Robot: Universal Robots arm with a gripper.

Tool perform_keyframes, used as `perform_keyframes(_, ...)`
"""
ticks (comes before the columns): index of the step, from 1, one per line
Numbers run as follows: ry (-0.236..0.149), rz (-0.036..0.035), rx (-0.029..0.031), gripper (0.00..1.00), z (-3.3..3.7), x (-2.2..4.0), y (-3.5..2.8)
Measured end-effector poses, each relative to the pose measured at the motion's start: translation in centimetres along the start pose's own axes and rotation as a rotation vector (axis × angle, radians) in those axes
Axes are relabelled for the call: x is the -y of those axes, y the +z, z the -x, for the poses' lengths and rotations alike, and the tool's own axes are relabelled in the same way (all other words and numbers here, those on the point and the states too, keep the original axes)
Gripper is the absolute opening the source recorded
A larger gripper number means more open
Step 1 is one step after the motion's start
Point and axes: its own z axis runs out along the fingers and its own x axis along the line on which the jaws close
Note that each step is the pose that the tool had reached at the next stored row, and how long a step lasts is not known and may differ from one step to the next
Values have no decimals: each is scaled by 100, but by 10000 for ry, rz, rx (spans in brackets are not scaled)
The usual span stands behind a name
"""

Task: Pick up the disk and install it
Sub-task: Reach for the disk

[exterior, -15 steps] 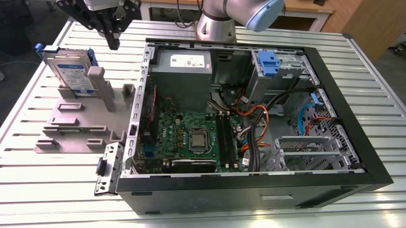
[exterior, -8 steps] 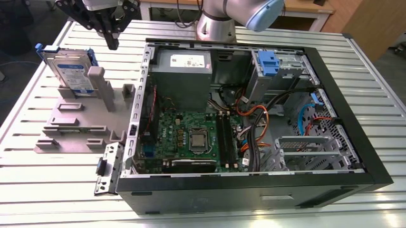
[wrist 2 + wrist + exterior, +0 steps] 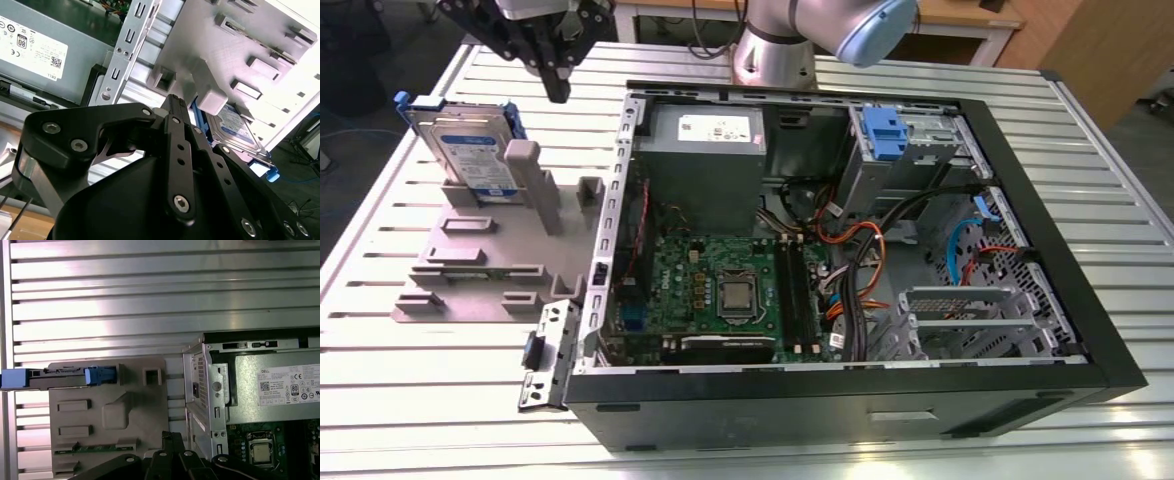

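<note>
Item 1, gripper (image 3: 559, 93): I see it hanging above the slatted metal table (image 3: 440, 400), over the gap between the stand and the computer case. Its fingers are pressed together at the tips and hold nothing; both wrist views show them drawn into one narrow black point (image 3: 176, 101) (image 3: 172, 438).

Item 2, the disk (image 3: 467, 150): I find it upright on its edge in the grey slotted stand (image 3: 480, 265), at the exterior view's left. Its blue rail runs round its edges and its label faces the camera. It is near the gripper but not touching it. The first wrist view shows the disk (image 3: 65, 377) edge-on in the stand (image 3: 130, 410).

Item 3, computer case (image 3: 854, 400): it lies open on its side, just beside the stand. Inside I note the power supply (image 3: 707, 150) with its white sticker, the green motherboard (image 3: 720, 290), and a blue carrier (image 3: 887, 135) in an upper bay.
</note>
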Motion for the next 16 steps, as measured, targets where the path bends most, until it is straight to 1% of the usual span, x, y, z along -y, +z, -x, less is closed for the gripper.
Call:
perform_keyframes(9,0,0,0,11,-21,-46,5)
perform_keyframes(16,0,0,0,11,-60,-50,6)
